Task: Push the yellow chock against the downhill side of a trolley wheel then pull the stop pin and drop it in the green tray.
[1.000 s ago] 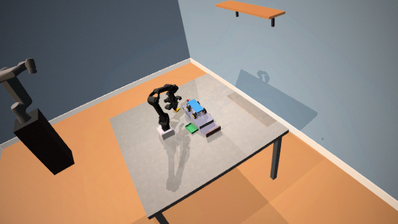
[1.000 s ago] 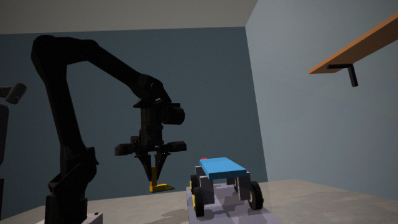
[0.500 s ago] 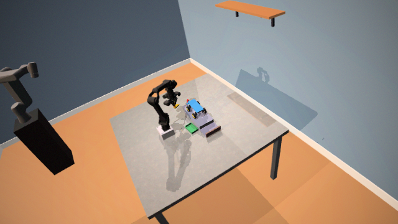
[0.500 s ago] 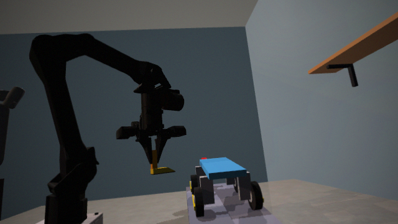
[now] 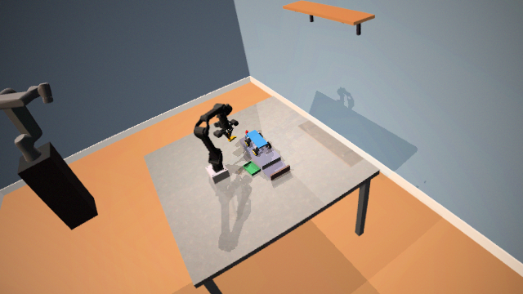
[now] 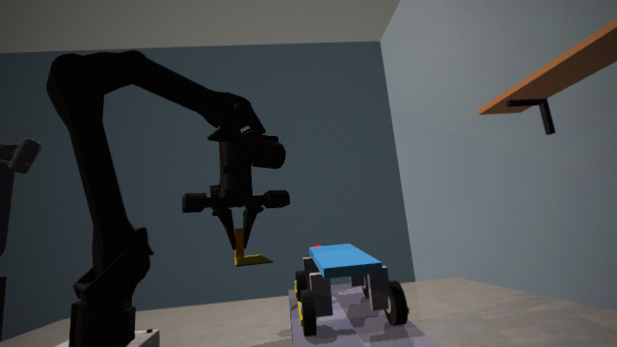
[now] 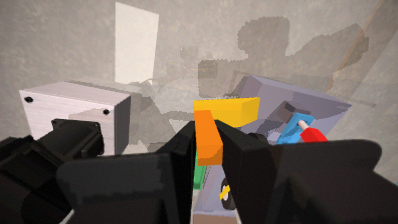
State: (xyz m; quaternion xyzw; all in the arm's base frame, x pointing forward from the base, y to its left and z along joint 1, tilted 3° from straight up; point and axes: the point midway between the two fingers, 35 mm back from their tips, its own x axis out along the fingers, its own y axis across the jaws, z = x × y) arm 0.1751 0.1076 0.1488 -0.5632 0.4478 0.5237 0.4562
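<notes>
Yellow chock [image 6: 252, 260], gripped by its orange handle [image 6: 238, 239] and hanging in the air above the table [image 5: 310, 192], beside the uphill end of the ramp [image 6: 354, 333]. The fingers [image 6: 229, 231] are nearly closed, pinching the handle between them. The trolley [image 6: 344, 260] stands on the ramp with its red-headed stop pin [image 7: 311, 131] in place; the green tray [image 5: 252, 168] lies beside the ramp's lower part. Step in hand: carrying the chock toward a wheel. The next move appears to call for lowering it onto the ramp on the downhill side of one wheel [image 6: 396, 303] and sliding it up to contact without nudging the trolley.
</notes>
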